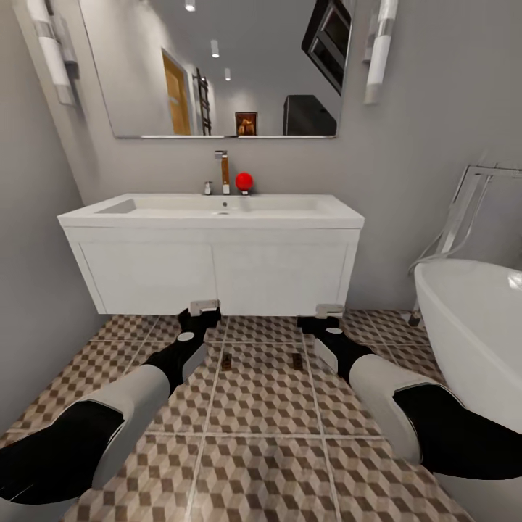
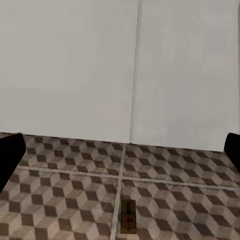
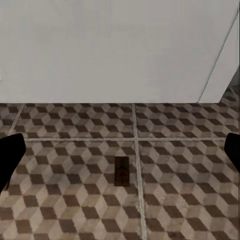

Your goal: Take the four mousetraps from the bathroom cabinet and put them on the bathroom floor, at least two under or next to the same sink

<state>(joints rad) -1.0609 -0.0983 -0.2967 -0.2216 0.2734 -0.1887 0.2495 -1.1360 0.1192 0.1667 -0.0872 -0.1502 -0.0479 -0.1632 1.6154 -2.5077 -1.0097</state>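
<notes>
Two mousetraps lie flat on the bathroom floor [image 1: 254, 435] just in front of the sink [image 1: 217, 210]: one mousetrap [image 1: 227, 361] on the left, another mousetrap [image 1: 296, 360] on the right. My left gripper [image 1: 197, 310] hovers low in front of the vanity, open and empty, and its wrist view looks down on a mousetrap [image 2: 129, 217]. My right gripper [image 1: 320, 317] is also open and empty, with a mousetrap [image 3: 121, 171] on the tiles below and ahead of it. The cabinet is in view.
The white vanity [image 1: 210, 275] hangs on the wall with a gap above the floor. A chrome faucet [image 1: 222, 170] and a red ball [image 1: 244, 180] sit on its top. A white bathtub [image 1: 471, 326] crowds the right side, and a grey wall [image 1: 36, 290] closes the left.
</notes>
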